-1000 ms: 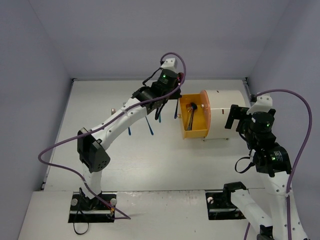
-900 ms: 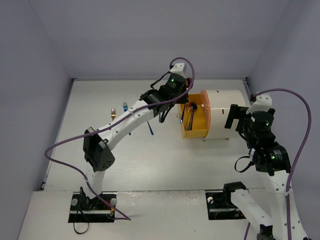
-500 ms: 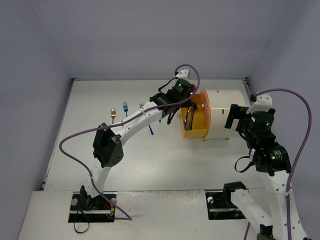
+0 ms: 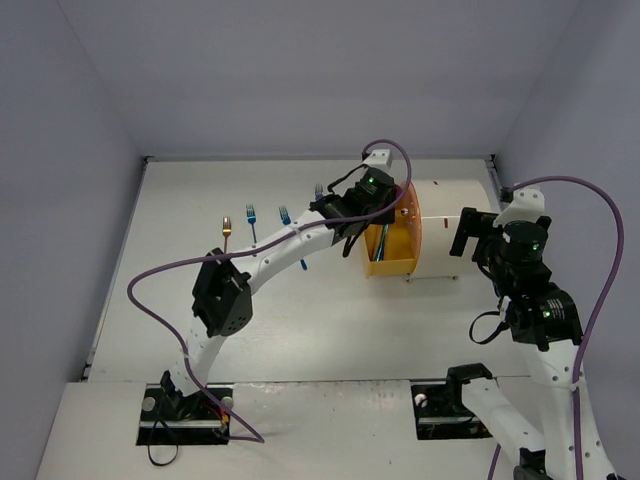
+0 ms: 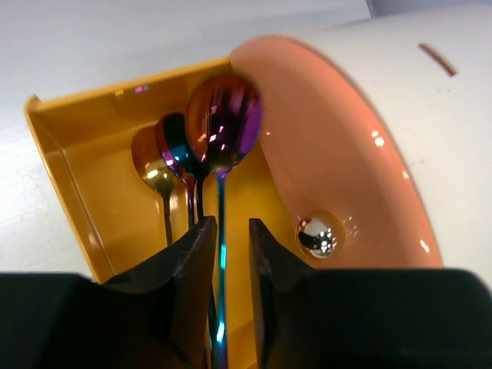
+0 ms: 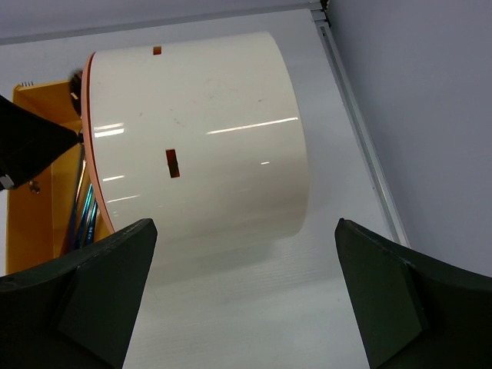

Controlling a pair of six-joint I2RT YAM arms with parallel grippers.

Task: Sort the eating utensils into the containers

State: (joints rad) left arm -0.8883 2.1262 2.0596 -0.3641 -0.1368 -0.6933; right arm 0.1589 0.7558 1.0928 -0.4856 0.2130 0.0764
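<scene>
Spoon, magenta-purple shiny metal [image 5: 223,127]: bowl inside the pulled-out orange drawer [image 5: 69,177] of the white cylinder cabinet [image 6: 207,131], beside a gold spoon [image 5: 157,173] and a blue spoon [image 5: 178,150]. Its handle runs between the fingers of the left gripper [image 5: 231,227], which stand narrowly parted, seemingly wider than the handle. Right gripper [image 6: 244,231]: jaws spread wide, holding nothing, facing the cabinet's curved side; three blue forks [image 4: 251,214] lie on the white table [image 4: 179,288], well apart from the drawer.

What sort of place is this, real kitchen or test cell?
Probably a lab test cell, not a kitchen: plain walls box in a white table, with left arm and right arm bolted at its near edge.
</scene>
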